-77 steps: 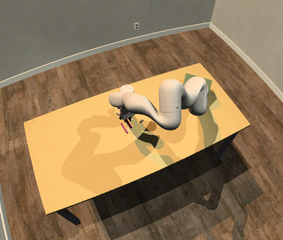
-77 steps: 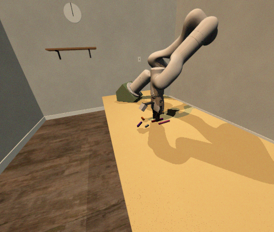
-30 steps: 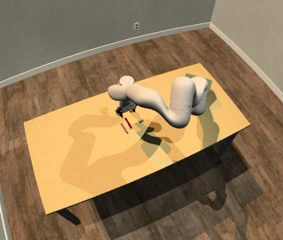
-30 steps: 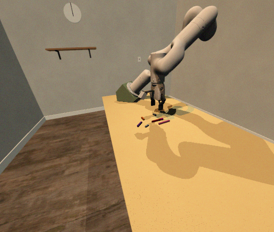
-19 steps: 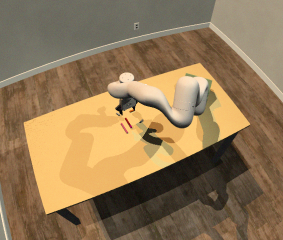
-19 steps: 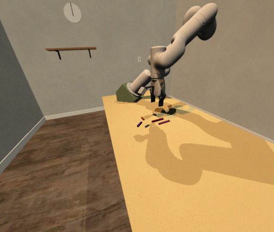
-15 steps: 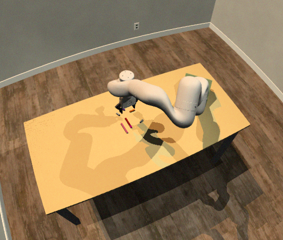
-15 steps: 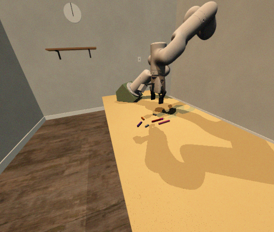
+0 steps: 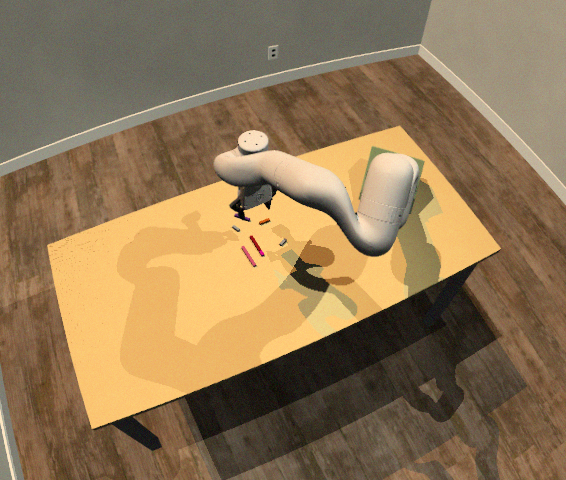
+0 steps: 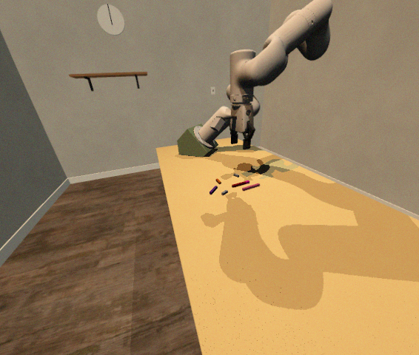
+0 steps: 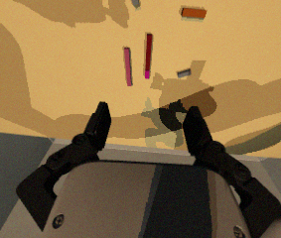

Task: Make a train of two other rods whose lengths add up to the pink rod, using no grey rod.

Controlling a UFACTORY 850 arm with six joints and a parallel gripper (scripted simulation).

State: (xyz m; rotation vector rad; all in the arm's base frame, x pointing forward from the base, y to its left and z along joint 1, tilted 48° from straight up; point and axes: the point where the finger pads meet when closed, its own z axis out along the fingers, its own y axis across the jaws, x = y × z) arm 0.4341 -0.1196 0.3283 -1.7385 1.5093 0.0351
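Note:
The pink rod [image 9: 248, 256] lies flat near the table's middle, and also shows in the exterior view [image 10: 250, 186] and the wrist view [image 11: 128, 65]. Beside it, apart and roughly parallel, lies the red rod [image 9: 255, 243] [image 11: 149, 49]. The short magenta rod [image 9: 261, 253] [image 11: 147, 74] lies at the red rod's end, in line with it. My gripper [image 9: 252, 207] [image 10: 240, 140] [image 11: 147, 113] is open and empty, raised above the table behind these rods.
An orange rod [image 9: 264, 221] [image 11: 194, 13], two grey rods [image 9: 235, 227] [image 9: 283, 241] and a purple rod [image 9: 236, 215] [image 10: 212, 189] lie scattered around, each apart from the red rod. The arm's green base block [image 10: 192, 143] stands at the table's far end.

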